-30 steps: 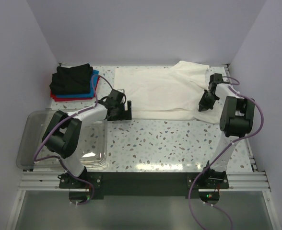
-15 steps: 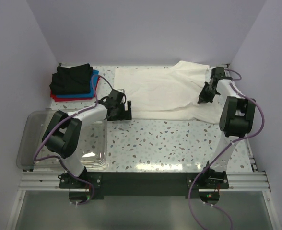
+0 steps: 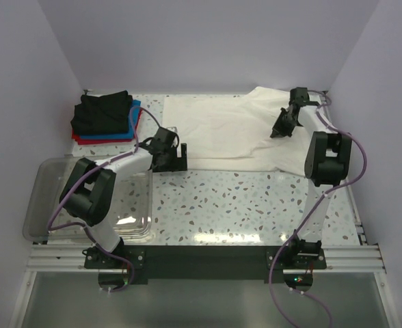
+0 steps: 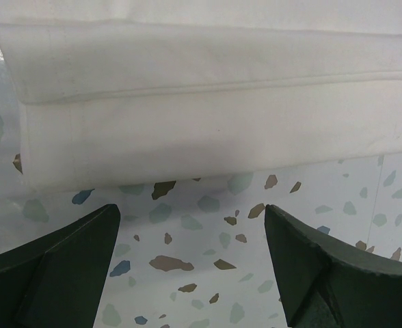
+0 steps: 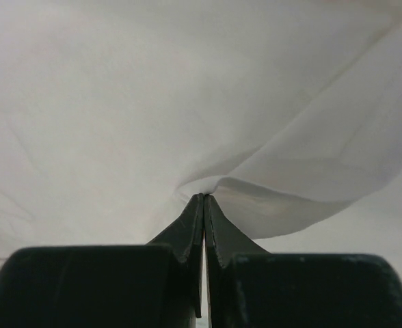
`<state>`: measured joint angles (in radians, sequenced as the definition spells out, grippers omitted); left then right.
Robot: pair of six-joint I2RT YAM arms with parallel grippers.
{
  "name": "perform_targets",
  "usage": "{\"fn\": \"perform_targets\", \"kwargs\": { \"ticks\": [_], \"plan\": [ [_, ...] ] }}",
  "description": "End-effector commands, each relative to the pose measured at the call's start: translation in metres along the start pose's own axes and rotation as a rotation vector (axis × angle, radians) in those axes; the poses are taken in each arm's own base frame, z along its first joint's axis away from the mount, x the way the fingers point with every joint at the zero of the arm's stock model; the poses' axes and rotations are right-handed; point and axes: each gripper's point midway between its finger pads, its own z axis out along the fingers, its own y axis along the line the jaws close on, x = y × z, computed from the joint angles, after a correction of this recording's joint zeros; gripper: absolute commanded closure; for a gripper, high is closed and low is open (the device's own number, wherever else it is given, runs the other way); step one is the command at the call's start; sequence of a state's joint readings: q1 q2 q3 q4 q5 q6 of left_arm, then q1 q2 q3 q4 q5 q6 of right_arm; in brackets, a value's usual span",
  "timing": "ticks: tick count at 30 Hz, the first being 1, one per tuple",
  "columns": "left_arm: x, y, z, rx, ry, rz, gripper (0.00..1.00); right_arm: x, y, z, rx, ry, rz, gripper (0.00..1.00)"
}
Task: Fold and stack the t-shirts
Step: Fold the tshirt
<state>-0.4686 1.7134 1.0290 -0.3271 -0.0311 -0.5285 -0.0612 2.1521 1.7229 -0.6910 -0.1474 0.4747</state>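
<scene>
We are working over a speckled terrazzo table, and the white t-shirt is lying spread across its far half with no print showing. We are judging it light, limp and creasing easily. It will sag and drag rather than hold a shape, so we are favouring holds at hems, corners and doubled edges, where a pinch gathers more than 1 layer. Its near left corner, already doubled over, is looking like the best spot for the free arm.

The clear plastic tub is sitting at the near left. The stack of folded t-shirts is resting in the far left corner, black over blue over red, well apart from the white one.

The left gripper is hovering just short of that near left corner with its jaws spread wide and nothing between them. The right gripper is clamped tight on a small peak of white cloth near the shirt's right side, and the fabric is puckering around its tips.

Against the frame from 1 second ago, the right gripper is sitting farther from the bases and slightly more to the left, drawing the pinched cloth with it. The left gripper, the tub and the stack are showing no change.
</scene>
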Motion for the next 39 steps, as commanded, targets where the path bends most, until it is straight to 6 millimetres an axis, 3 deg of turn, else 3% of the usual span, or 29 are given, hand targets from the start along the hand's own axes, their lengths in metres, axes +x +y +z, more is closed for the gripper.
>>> {"fn": "perform_targets", "kwargs": {
  "ticks": [1, 5, 9, 15, 26, 29, 30, 34, 39],
  "plan": [
    [-0.001, 0.023, -0.013, -0.071, -0.008, -0.013, 0.08, -0.021, 0.025, -0.006, -0.058, -0.046, 0.005, 1.0],
    [0.003, 0.026, -0.014, -0.078, 0.0, -0.018, 0.08, -0.031, 0.036, 0.001, -0.075, -0.056, 0.012, 1.0],
    [0.005, 0.029, -0.015, -0.087, 0.004, -0.02, 0.08, -0.032, 0.041, 0.015, -0.075, -0.042, 0.016, 1.0],
    [0.004, 0.03, -0.019, -0.09, 0.001, -0.023, 0.08, -0.037, 0.055, 0.021, -0.111, -0.044, 0.016, 1.0],
    [0.001, 0.028, -0.022, -0.084, -0.008, -0.028, 0.08, -0.04, 0.091, 0.013, -0.183, -0.074, -0.014, 0.97],
    [0.0, 0.027, -0.023, -0.082, -0.012, -0.028, 0.08, -0.05, 0.102, 0.0, -0.222, -0.113, -0.017, 0.83],
    [-0.001, 0.027, -0.023, -0.079, -0.014, -0.03, 0.08, -0.054, 0.106, -0.006, -0.238, -0.129, -0.02, 0.72],
    [-0.006, 0.024, -0.024, -0.072, -0.028, -0.034, 0.08, -0.061, 0.117, -0.03, -0.279, -0.158, -0.045, 0.48],
    [-0.024, 0.015, -0.027, -0.049, -0.068, -0.03, 0.08, -0.056, 0.099, -0.06, -0.252, -0.174, -0.057, 0.3]
  ]
}}
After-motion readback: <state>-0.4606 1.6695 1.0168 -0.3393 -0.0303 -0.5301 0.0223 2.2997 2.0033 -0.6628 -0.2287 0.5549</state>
